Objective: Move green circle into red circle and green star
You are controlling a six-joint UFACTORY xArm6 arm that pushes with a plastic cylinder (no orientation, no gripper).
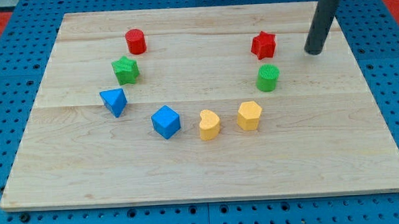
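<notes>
The green circle (267,77) stands on the wooden board at the view's right, just below a red star (264,45). The red circle (136,41) is at the upper left, with the green star (125,70) just below and left of it. My tip (313,51) rests on the board at the upper right, to the right of the red star and up and right of the green circle, apart from both.
A blue triangle (114,101) and a blue cube (166,121) lie at the lower left. A yellow heart (209,124) and a yellow hexagon (249,115) sit at the lower middle. The board (202,172) lies on a blue pegboard.
</notes>
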